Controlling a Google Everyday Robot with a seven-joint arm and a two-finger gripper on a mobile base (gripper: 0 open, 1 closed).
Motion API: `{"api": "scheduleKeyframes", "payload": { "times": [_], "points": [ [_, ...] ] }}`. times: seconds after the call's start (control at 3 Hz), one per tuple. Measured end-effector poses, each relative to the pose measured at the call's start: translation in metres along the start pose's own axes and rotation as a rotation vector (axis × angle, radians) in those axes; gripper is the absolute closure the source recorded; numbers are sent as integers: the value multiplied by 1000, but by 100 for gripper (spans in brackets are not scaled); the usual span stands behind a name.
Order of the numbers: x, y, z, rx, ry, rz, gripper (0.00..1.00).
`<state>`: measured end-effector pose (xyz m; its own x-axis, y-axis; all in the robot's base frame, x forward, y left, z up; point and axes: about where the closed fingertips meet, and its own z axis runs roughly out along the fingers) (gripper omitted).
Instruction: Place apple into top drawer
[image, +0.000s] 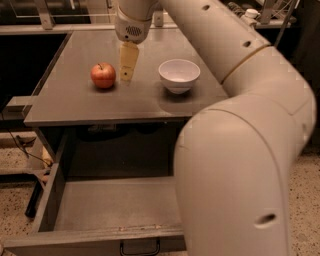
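The gripper (127, 64) hung low over the table (70, 107), just beside the apple (103, 75). I couldn't tell whether it was clenched or released. The apple sat on the table, ungrasped. I judged I should centre over it before descending. The bowl (179, 75) stood apart on the gripper's other side. The drawer (110, 205) lay open below, partly hidden by my arm (235, 165).

White arm (235, 150) bent through right foreground, gripper (127, 77) pointing down, upper centre-left.
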<state>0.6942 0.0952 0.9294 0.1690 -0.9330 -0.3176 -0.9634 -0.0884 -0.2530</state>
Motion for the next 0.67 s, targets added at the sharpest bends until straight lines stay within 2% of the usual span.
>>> {"api": "scheduleKeyframes", "payload": {
  "times": [0.33, 0.67],
  "points": [
    [0, -9, 0, 17, -10, 8, 0],
    [-13, -5, 11, -43, 0, -4, 0]
  ]
}}
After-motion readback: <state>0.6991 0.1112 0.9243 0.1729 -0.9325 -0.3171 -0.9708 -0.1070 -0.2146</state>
